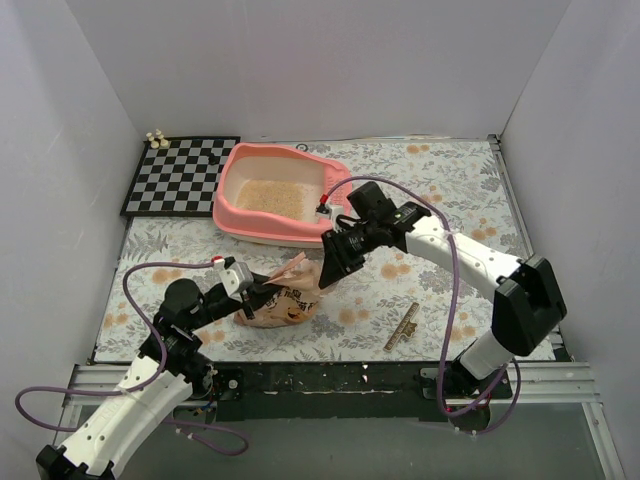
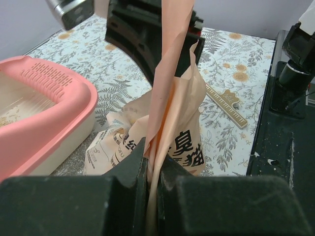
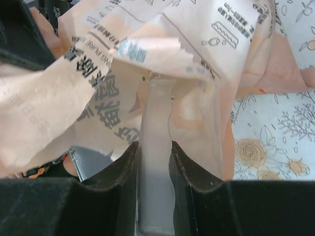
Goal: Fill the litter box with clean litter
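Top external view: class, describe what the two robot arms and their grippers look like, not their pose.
Both the left arm and right arm have smooth white link shells joined by chunky black joint blocks. A thin purple cable loops loosely along each. The left gripper and right gripper are matte black, with broad, blocky fingers.

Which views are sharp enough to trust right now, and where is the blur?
Top external: even light, soft shadows, sharp; litter in the box reads clearly. Left wrist: bag print sharp, near jaws dark and blurred. Right wrist: scoop handle and jaws soft, bag print readable.
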